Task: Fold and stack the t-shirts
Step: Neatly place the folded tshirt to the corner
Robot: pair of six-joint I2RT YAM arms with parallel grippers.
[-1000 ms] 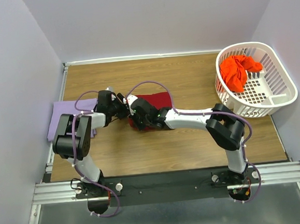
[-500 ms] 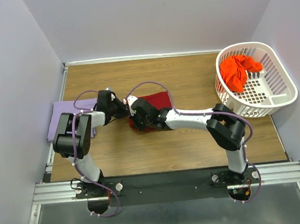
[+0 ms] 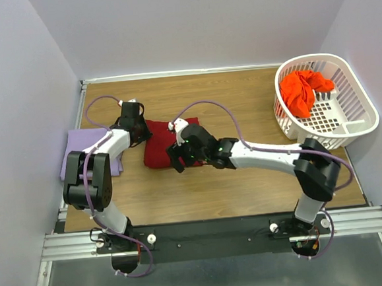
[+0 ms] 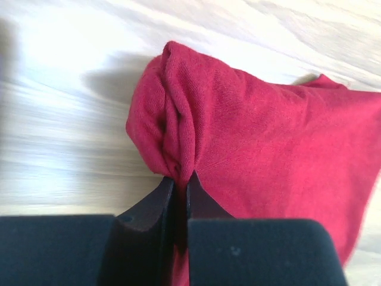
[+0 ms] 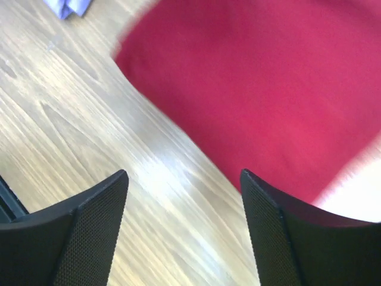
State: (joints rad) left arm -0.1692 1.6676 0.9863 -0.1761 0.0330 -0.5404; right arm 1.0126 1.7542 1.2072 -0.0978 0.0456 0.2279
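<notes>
Left gripper (image 4: 178,182): fingers clamped on a bunched edge of the crimson t-shirt (image 3: 160,149), which lies folded on the table (image 3: 240,93) between the arms. Right gripper (image 5: 183,174): fingers apart, nothing held, over bare wood beside the shirt. Lavender t-shirt (image 3: 79,152) lies flat at left; orange t-shirt (image 3: 299,91) sits in the basket (image 3: 316,57). Assessment: the crimson fold appears bound for the lavender one. Recommend a low, slow carry; a one-sided pinch risks unfolding, so the right gripper should take the opposite edge
</notes>
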